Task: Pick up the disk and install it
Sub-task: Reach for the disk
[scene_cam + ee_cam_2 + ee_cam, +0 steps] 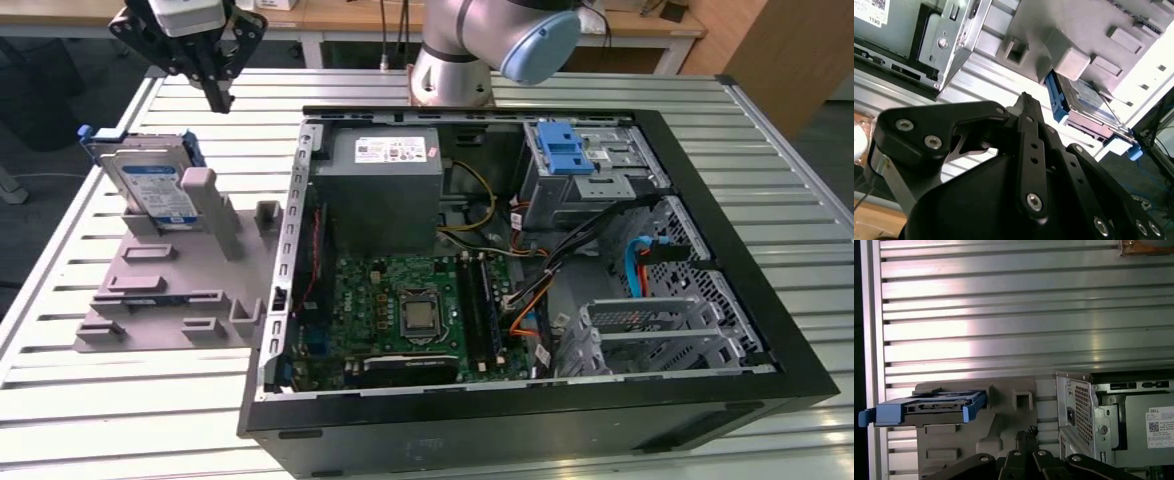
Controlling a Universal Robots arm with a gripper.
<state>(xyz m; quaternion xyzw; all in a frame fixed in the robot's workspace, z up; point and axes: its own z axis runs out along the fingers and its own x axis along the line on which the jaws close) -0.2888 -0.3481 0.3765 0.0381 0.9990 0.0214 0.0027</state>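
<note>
1. Found the gripper [214,98] [1025,98] [1027,432] hanging over the far part of the table [107,400] at the exterior view's left. Saw its fingers pointed down and pressed together, pinching nothing.
2. Found the disk [150,185] standing on edge in a grey holder [160,290], with its blue carrier bracket around it. Placed it below and near the gripper, apart from it, with open air between.
3. In both wrist views, met the disk again past the closed tips, with its blue frame jutting beyond the holder's block.
4. Saw the holder lying flat on the slatted metal table, just beside the side wall of the open computer case [534,430], with a narrow strip of slats between them.
5. Noted the table's edge close beside the disk on the exterior view's left. Also noted bare slats on the holder's near side and a broad run of bare slats beyond it in the first wrist view.
6. Looked into the case from above past its black rim. Made out a grey box [387,190] at the far side, a green board [414,310] nearer, and a silver cage with a blue latch [574,160] toward the exterior view's right. Also made out cables strung across the space below that cage.
7. Saw the arm's base [454,70] standing just beyond the case's far wall.
</note>
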